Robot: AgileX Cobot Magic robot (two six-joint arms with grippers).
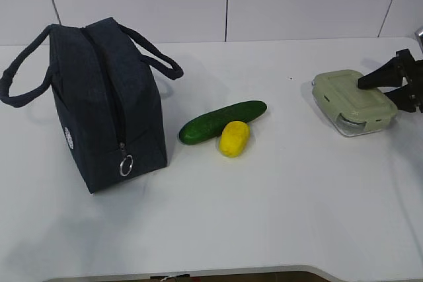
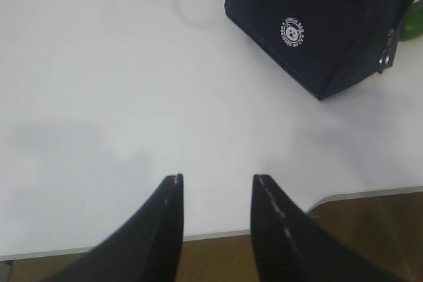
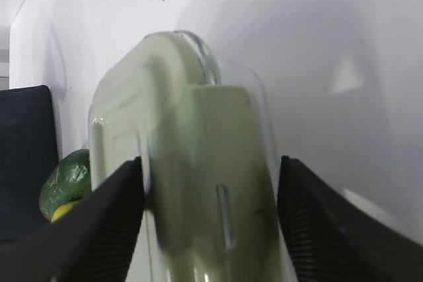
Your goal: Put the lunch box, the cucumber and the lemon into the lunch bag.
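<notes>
The lunch box (image 1: 350,97), clear with a pale green lid, sits at the right of the table. My right gripper (image 1: 375,90) is shut on its right end, and the right wrist view shows the lunch box (image 3: 192,183) filling the gap between both fingers of the gripper (image 3: 209,163). The dark green cucumber (image 1: 221,121) lies mid-table with the yellow lemon (image 1: 234,138) touching its front. The navy lunch bag (image 1: 109,104) stands at the left, its ring pull (image 1: 125,165) low on the near end. My left gripper (image 2: 218,177) is open and empty over the table's near left edge, short of the lunch bag (image 2: 317,31).
The white table (image 1: 277,216) has a rounded front edge (image 2: 344,196) with brown floor below it. The bag's two loop handles (image 1: 23,80) stick out left and right. A white panelled wall runs behind the table.
</notes>
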